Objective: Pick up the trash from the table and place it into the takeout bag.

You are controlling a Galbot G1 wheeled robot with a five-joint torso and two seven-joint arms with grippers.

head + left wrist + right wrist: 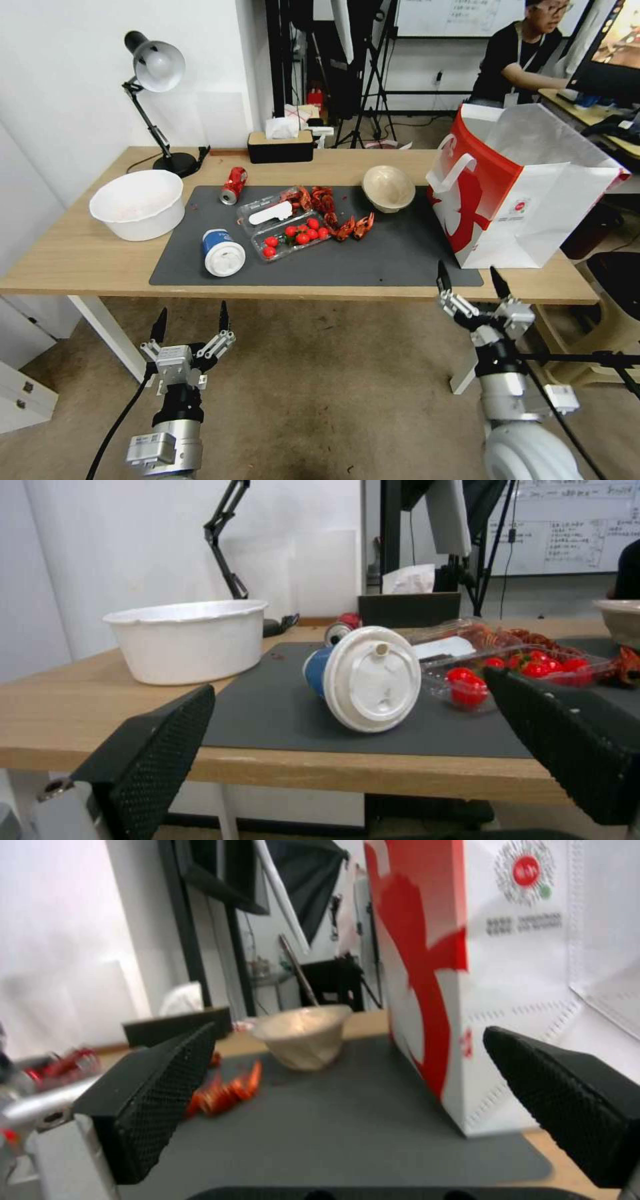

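Silver end effector bodies, black textured fingers.

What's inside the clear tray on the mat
Red tomatoes fill the near half of the clear tray; a white label covers only part of its far half, and red crayfish pieces can be seen beside it.

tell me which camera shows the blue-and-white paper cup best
The left wrist view: the paper cup lies on its side, white lid facing the camera. The head view shows it smaller, from above, on the dark mat.
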